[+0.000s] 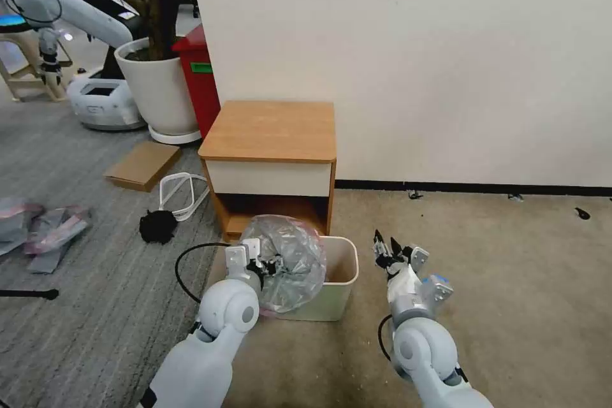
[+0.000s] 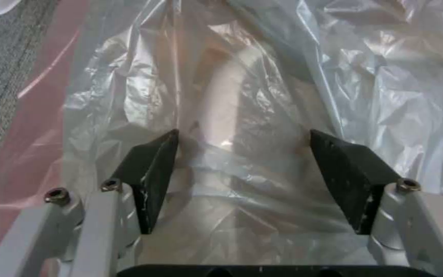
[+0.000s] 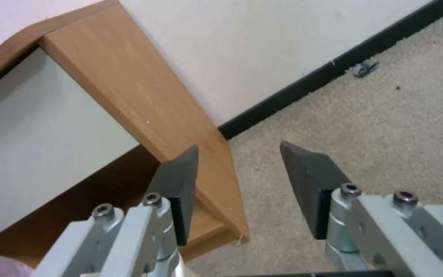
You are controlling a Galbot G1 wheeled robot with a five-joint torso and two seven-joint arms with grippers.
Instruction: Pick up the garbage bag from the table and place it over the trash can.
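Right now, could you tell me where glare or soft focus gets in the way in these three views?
Head view: even room light, the garbage bag shining over the trash can. Left wrist view: bright sheen on the plastic between the open left gripper, the bin rim a pale blur behind the film. Right wrist view: no glare, the table slightly soft beyond the open right gripper.

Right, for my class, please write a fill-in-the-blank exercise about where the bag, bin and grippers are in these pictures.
1. The garbage bag bulges over the left part of the cream trash can, which stands on the ____.
2. The table stands against the ____.
3. The left gripper has its fingers spread, with the ____ lying between them.
4. The right gripper, fingers open, holds ____.

Missing words: floor; wall; bag; nothing
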